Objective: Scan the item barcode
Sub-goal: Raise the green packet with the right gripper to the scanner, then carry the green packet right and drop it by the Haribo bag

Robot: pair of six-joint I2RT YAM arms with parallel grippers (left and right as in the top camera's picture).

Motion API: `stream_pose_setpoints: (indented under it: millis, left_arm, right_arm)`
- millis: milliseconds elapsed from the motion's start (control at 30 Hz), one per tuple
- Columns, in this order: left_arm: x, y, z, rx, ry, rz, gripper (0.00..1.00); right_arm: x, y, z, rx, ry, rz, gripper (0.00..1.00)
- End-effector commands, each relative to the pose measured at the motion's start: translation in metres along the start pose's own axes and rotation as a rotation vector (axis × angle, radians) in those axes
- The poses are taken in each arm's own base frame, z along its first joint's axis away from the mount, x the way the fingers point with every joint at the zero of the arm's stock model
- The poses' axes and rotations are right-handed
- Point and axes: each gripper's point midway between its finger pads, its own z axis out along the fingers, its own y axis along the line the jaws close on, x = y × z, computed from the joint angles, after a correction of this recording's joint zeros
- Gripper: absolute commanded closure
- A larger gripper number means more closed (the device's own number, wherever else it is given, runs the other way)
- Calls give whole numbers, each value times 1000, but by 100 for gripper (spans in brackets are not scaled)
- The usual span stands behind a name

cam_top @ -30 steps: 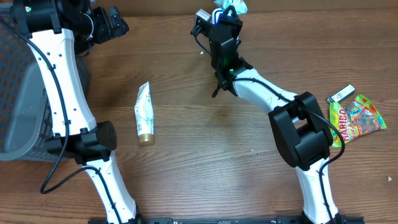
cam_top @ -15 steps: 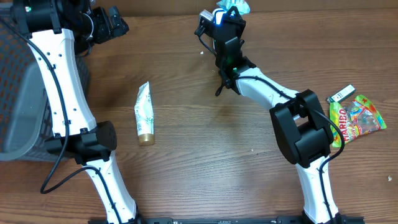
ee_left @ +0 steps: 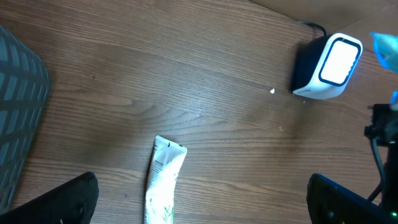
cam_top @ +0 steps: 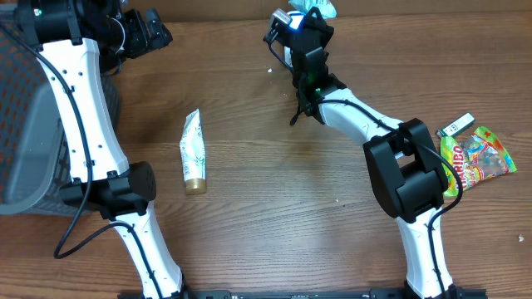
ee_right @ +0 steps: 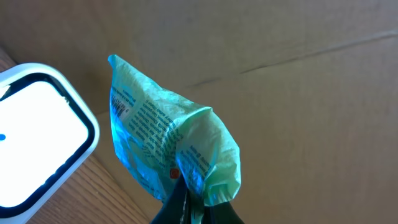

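Your right end effector (ee_right: 189, 202) pinched shut on bottom edge of thin green crinkly plastic packet (ee_right: 168, 143), raised just beside white box scanner (ee_right: 37, 134). Packet looks light, floppy, slippery; grip flat seam, not print. Left end effector (ee_left: 202, 202) wide, empty

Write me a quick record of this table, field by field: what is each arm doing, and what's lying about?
Right tool: shut on a green packet, held up beside the scanner
Left tool: open, empty, above the table
Scanner look: white, window lit, at the far edge
Lying loose: a white tube left of centre; a Haribo bag and a small white stick on the right
Basket: grey mesh, far left
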Motion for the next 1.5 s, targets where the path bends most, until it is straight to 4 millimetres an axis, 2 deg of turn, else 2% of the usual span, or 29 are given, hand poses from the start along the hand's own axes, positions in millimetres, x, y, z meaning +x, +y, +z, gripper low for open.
stream_pose_setpoints:
  millis: [0, 133, 200, 233, 367, 433, 500, 533, 567, 667, 700, 867, 967, 1033, 1133, 1233, 1267, 1300, 1367, 1400, 1467]
  left_arm:
    - [-1, -5, -7, 7, -21, 24, 1]
    - [-1, -5, -7, 7, -21, 24, 0]
    - [-2, -5, -7, 7, -21, 24, 0]
    - [-1, -5, -7, 7, -21, 24, 0]
    - [-1, -5, -7, 7, -21, 24, 0]
    - [-1, -5, -7, 7, -21, 24, 0]
    - [-1, -5, -7, 7, -21, 24, 0]
    - [-1, -5, -7, 6, -21, 24, 0]
    - [-1, -5, -7, 6, -21, 24, 0]
    - [-1, -5, -7, 7, -21, 24, 0]
    - [-1, -5, -7, 7, -21, 24, 0]
    - [-1, -5, -7, 7, -21, 24, 0]
    - [-1, -5, -7, 7, -21, 24, 0]
    - [-1, -5, -7, 7, -21, 24, 0]
    - [-1, -5, -7, 6, -21, 24, 0]
    - [-1, -5, -7, 7, -21, 24, 0]
    - [-1, -5, -7, 7, -21, 24, 0]
    - [-1, -5, -7, 7, -21, 24, 0]
    - [-1, -5, -7, 7, -21, 24, 0]
    - [-1, -5, -7, 7, -21, 24, 0]
    - [-1, -5, -7, 7, -21, 24, 0]
  right_arm:
    - [-9, -56, -11, 89, -4, 140, 96]
    - [-12, -100, -36, 36, -9, 326, 96]
    - [-18, -108, -57, -90, -40, 376, 96]
    - [-21, -110, -70, -171, -66, 411, 96]
    - [-31, -128, -142, -597, -219, 677, 96]
    - [-22, -143, -166, -741, -239, 836, 96]
    - [3, -162, -179, -850, -174, 1056, 96]
    - [18, -167, -180, -867, -118, 1144, 96]
    - [41, -170, -177, -865, -23, 1251, 96]
    - [111, -166, -164, -800, 243, 1443, 96]
    - [142, -160, -159, -751, 362, 1499, 96]
    - [266, -125, -156, -491, 822, 1631, 96]
    - [326, -100, -157, -378, 993, 1620, 96]
    - [353, -85, -154, -341, 1061, 1620, 96]
    - [381, -58, -146, -333, 1121, 1632, 96]
    - [392, -38, -135, -348, 1146, 1621, 96]
    - [394, -33, -132, -358, 1145, 1608, 92]
    - [395, -31, -130, -360, 1144, 1604, 86]
    - [396, -29, -128, -361, 1143, 1605, 53]
    - [392, -31, -126, -374, 1129, 1616, 41]
    - [384, -37, -125, -412, 1112, 1641, 33]
